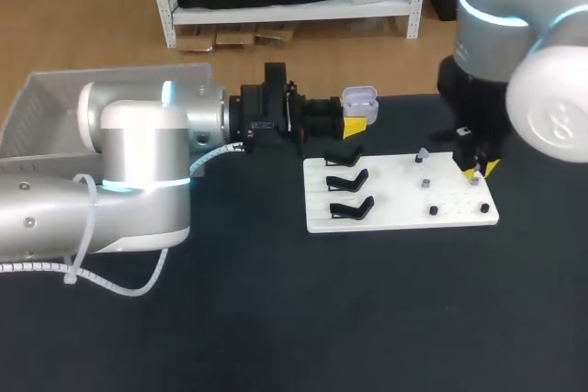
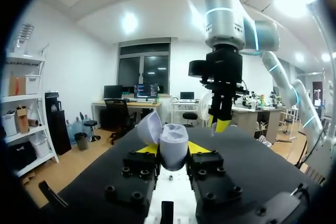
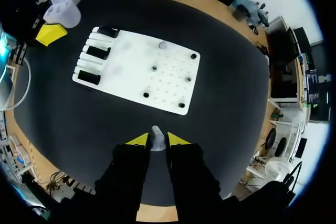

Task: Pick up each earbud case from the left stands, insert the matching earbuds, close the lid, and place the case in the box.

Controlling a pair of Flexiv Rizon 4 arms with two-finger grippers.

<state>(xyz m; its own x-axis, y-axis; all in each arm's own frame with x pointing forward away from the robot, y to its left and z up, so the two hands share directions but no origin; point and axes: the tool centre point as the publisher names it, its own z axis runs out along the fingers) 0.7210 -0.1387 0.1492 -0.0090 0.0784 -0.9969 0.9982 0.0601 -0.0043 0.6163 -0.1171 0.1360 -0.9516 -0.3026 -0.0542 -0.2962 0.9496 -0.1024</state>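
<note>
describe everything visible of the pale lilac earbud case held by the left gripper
The pale lilac earbud case is a small rounded shell, smooth like matte plastic. Its hinged lid stands open, tilted back. The left gripper is shut on its body, holding it upright above the black table beyond the white board's far edge.

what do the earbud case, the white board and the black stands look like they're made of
Earbud case: likely smooth plastic, pale lilac-white, with a soft sheen on its rounded shell.
White board: probably rigid plastic or painted sheet, flat and matte, with a grid of small holes.
Black stands: apparently moulded plastic, dark with little shine; too small to tell more.
</note>
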